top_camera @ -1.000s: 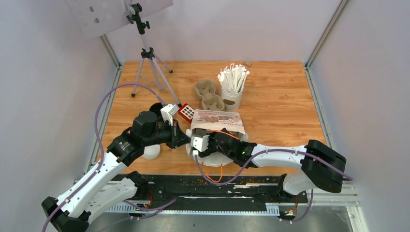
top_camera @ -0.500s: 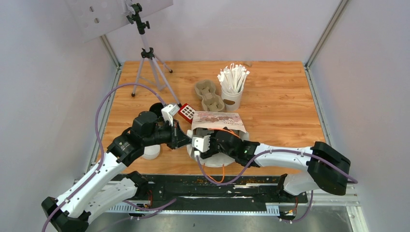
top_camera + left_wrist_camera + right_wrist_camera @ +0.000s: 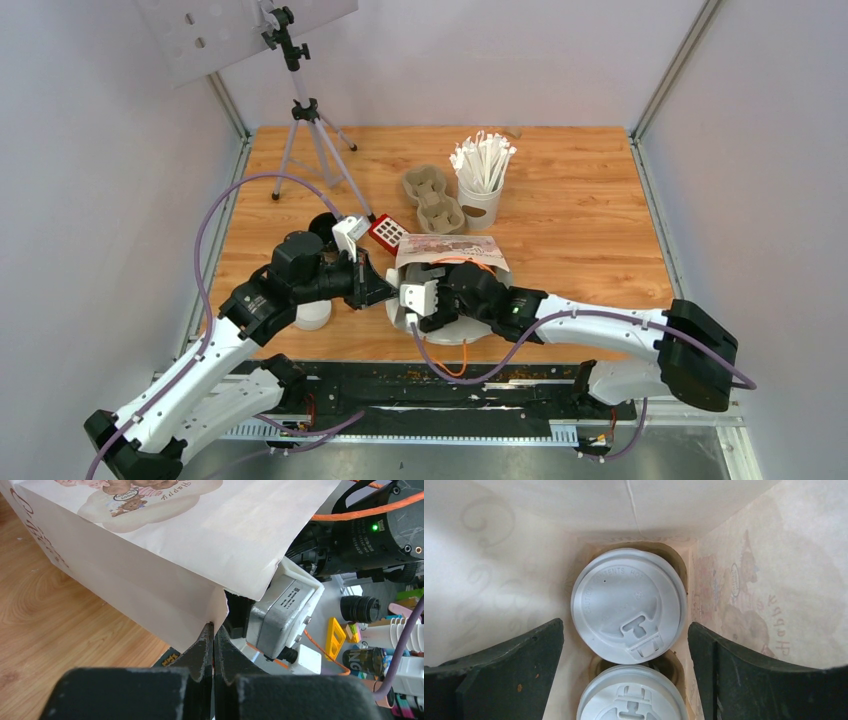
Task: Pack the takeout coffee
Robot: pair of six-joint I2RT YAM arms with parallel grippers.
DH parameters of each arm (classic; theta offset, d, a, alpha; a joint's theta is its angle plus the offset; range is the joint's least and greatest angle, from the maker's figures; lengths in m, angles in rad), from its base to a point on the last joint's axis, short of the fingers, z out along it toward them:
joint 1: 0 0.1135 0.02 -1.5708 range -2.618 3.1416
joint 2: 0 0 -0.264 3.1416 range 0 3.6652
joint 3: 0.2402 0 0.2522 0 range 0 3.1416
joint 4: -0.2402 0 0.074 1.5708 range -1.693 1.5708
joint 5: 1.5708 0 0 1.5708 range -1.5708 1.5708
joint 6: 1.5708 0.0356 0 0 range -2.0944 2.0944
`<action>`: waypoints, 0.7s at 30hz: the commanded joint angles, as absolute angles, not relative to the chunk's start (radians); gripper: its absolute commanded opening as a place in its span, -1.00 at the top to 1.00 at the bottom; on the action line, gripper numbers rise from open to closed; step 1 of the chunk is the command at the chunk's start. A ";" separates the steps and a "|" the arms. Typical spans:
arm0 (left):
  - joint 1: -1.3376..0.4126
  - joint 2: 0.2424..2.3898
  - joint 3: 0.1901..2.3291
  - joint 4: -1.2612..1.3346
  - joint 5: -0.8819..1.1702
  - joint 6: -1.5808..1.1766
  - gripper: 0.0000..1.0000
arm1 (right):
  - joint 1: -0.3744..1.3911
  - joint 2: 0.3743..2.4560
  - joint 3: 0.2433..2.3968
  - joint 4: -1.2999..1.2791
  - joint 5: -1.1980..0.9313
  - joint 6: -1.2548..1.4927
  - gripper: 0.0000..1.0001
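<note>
My left hand (image 3: 214, 630) is pinched shut on the lower corner of the paper bag (image 3: 165, 555), right at its open mouth, with the paper edge caught between my two fingers. My right hand (image 3: 625, 630) is inside that mouth with its fingers spread wide and gripping nothing; the bag's pale walls run past both of them.

Between my right fingers, deeper in the bag, sits one takeout coffee cup (image 3: 629, 605). Only its flat white lid shows. A second takeout coffee cup (image 3: 631, 695) sits just beside it, with the two lids nearly touching.

From above, the bag (image 3: 450, 247) is tipped toward me, with its open mouth held up well above the wooden bench (image 3: 580, 220). Just beyond the bag are the beige pulp trays (image 3: 432, 197) and a white cup of wrapped sticks (image 3: 480, 180). A small red card (image 3: 387, 232) lies at the bag's far left corner, and a tripod (image 3: 305, 120) stands well beyond it on the left.
</note>
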State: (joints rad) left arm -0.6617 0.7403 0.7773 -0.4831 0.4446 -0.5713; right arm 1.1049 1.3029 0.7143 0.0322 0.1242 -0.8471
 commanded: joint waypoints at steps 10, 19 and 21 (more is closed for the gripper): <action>-0.666 0.720 0.848 -0.504 0.445 -0.565 1.00 | 1.106 1.185 0.833 -0.178 0.018 -0.744 -0.54; -0.666 0.715 0.883 -0.523 0.441 -0.607 1.00 | 1.106 1.142 0.931 -0.332 -0.083 -0.674 -0.38; -0.666 0.711 0.892 -0.523 0.443 -0.608 1.00 | 1.106 1.147 0.950 -0.363 -0.090 -0.665 -0.36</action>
State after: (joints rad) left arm -0.6617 0.7277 0.8394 -0.5323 0.4358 -0.5896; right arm 1.1049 1.1610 0.8848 -0.2825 -0.0319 -0.7147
